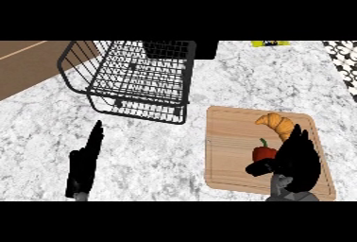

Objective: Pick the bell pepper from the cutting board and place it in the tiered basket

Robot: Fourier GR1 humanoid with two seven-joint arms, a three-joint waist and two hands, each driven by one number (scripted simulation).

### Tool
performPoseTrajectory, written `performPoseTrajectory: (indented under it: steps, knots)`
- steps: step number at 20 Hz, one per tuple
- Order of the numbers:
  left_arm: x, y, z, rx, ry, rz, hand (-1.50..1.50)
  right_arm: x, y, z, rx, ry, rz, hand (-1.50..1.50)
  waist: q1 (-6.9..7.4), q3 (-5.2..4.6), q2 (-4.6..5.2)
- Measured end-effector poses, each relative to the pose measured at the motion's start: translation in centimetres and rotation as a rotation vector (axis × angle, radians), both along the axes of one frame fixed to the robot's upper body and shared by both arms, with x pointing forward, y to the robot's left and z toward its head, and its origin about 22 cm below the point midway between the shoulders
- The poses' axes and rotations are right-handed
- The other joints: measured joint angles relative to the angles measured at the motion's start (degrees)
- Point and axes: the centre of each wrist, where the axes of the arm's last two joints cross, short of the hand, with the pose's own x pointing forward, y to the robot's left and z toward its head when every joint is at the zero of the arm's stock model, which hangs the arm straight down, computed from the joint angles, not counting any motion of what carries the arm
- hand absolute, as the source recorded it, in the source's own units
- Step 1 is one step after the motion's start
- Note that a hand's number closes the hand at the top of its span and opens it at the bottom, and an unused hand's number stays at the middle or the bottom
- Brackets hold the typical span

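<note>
Counter: white-and-grey marble top (160, 151) fills the view, with a brown wooden strip (28, 66) at ten o'clock and a patterned black-and-white patch at the far two o'clock corner.
Cutting board: pale wooden cutting board (230, 142) lies at four o'clock, flat on the marble.
Bell pepper: red bell pepper (263, 152) with a green stem sits on the cutting board, toward its middle, not lifted.
Croissant: a golden croissant (277, 124) lies on the same board at the pepper's one o'clock, near it but apart.
Right hand: right hand (298, 160) is over the board at the pepper's three o'clock, fingers spread and thumb reaching under the pepper's lower edge; whether it touches cannot be told, and nothing is clasped yet.
Left hand: left hand (85, 163) rests at eight o'clock, fingers straight and together, pointing up, well apart from everything.
Tiered basket: black wire tiered basket (140, 75) stands at eleven to twelve o'clock; its visible tiers hold nothing.
Progress: early stage, by my reading. The approach looks nearly made; closing on the pepper, lifting, carrying toward eleven o'clock and releasing into the basket all remain.
</note>
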Motion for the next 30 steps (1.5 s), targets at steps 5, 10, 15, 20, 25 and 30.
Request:
performPoseTrajectory:
  steps: [5,10,15,20,25,30]
  knots:
    - [-0.3,0.1,0.3,-0.002,0.013,0.003,0.0,1.4,-0.8,-0.4,0.033,0.055,-0.016,-1.5,-0.17,0.0,-0.09]
    - [-0.6,-0.4,-0.1,0.001,0.008,0.005,0.0,2.4,-0.8,-0.7,0.057,0.087,-0.011,-1.5,-0.39,0.01,-0.16]
    - [-0.6,0.1,0.1,0.001,0.013,0.013,0.0,2.7,-1.0,-1.3,0.081,0.123,-0.011,-1.5,-0.55,-0.01,-0.19]
    - [-0.6,0.6,0.1,0.001,0.012,0.012,0.0,2.8,-1.4,-2.2,0.116,0.156,-0.026,-1.5,-0.72,0.0,-0.21]
    - [-0.3,0.4,0.2,-0.002,0.015,0.016,0.0,3.0,-1.7,-3.0,0.143,0.183,-0.041,-1.5,-0.78,-0.05,-0.2]
    - [-0.3,0.5,-0.2,0.001,0.001,0.017,0.0,2.8,-1.5,-3.4,0.155,0.189,-0.033,1.5,-0.85,-0.11,-0.37]
